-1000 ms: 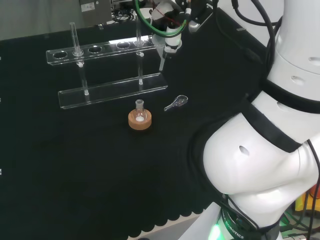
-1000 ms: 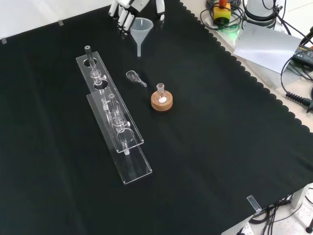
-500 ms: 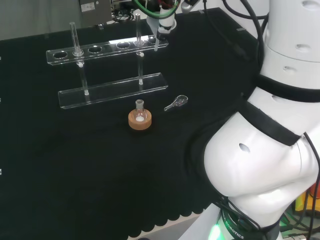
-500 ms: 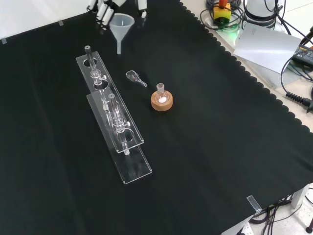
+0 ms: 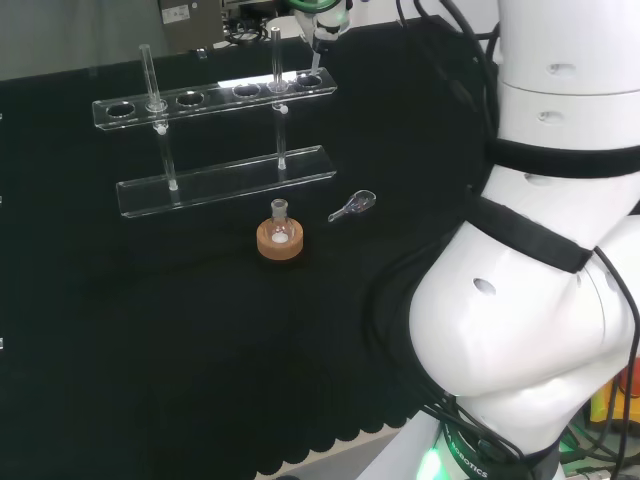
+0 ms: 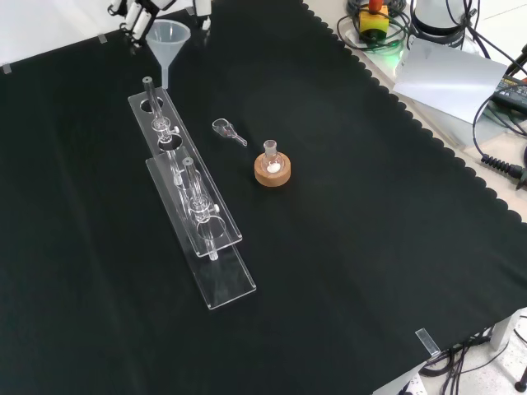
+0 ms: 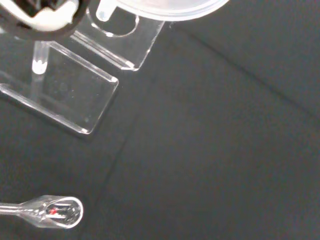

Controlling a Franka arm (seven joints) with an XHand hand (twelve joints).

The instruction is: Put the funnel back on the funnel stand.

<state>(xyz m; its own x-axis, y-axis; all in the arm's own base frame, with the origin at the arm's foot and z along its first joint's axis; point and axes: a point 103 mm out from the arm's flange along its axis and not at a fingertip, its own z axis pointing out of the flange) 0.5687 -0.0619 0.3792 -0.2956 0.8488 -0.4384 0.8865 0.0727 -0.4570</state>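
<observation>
Black cloth covers the bench (image 6: 346,247), and on it the clear acrylic funnel stand (image 6: 185,193) is seen running from the upper left of the front view toward the lower centre, with a row of round holes in its upper shelf. At the top left of the front view the clear funnel (image 6: 167,45) is held up off the cloth, cone uppermost and stem pointing down, just beyond the far end of the stand. The hand (image 6: 136,10) is seen at the very top edge of that view, its fingers curled at the funnel's rim, so the funnel is judged to be clamped in the hand. In the head view the stem (image 5: 315,62) is seen at the top centre, just above the right-hand end of the stand's upper shelf.

The carrying of the funnel to the stand is therefore judged to be nearly done. The stem is not yet seen inside a hole; whether it is lined up with the end hole cannot be told. Lowering the stem through a hole until the cone rests on the shelf, and releasing it, are judged to be left.

A small round flask on a cork ring (image 6: 272,169) and a small glass scoop (image 6: 228,130) lie beside the stand in the middle of the front view, apart from the funnel.
</observation>
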